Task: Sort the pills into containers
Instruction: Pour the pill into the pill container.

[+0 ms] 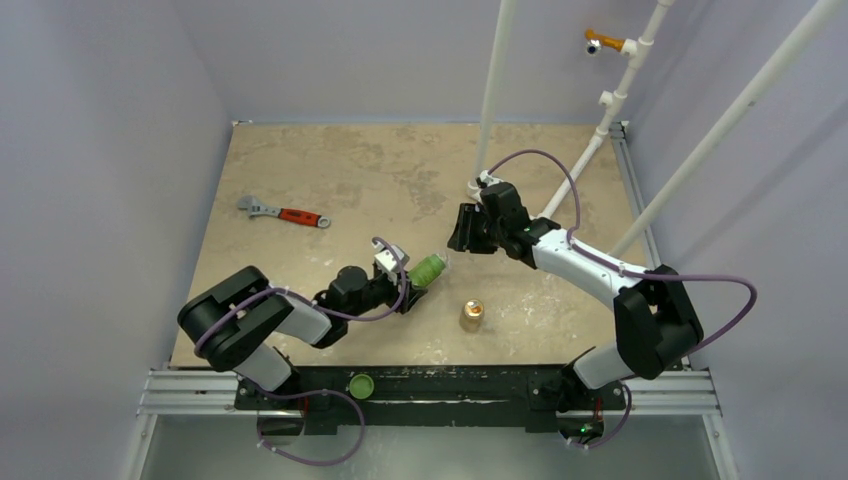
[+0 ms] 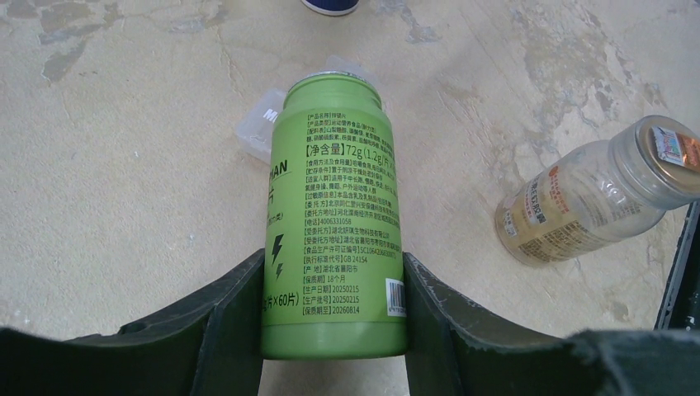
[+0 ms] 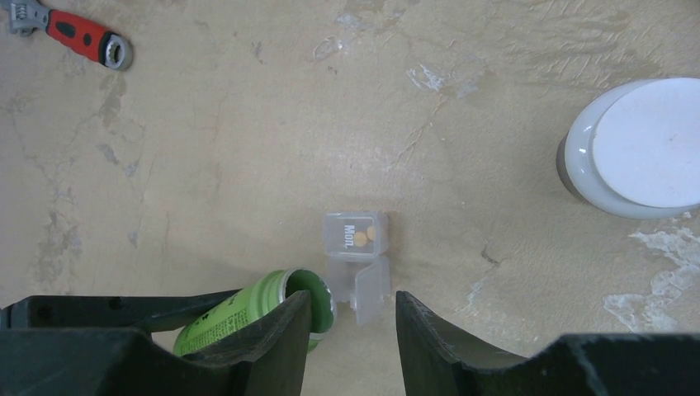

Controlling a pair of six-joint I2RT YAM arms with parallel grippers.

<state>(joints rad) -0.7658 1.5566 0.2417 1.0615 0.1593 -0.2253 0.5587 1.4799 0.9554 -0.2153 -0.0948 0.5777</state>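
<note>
Left gripper [image 2: 330, 276]: clamped on the green bottle [image 2: 334, 190], which is tipped mouth-first toward the case.
Right gripper [image 3: 353, 307]: jaws partway apart, empty, hovering over the case.
Case [image 3: 355, 235]: clear, lid [image 3: 371, 285] flipped open, just beside the bottle mouth; two pills [image 3: 366, 238] inside.
Handling: probably light and slick, so it skids easily; hold the side walls, not the thin lid.

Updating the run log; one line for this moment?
left gripper: gripping green bottle | right gripper: open, near case | case: lid open, two pills inside
</note>
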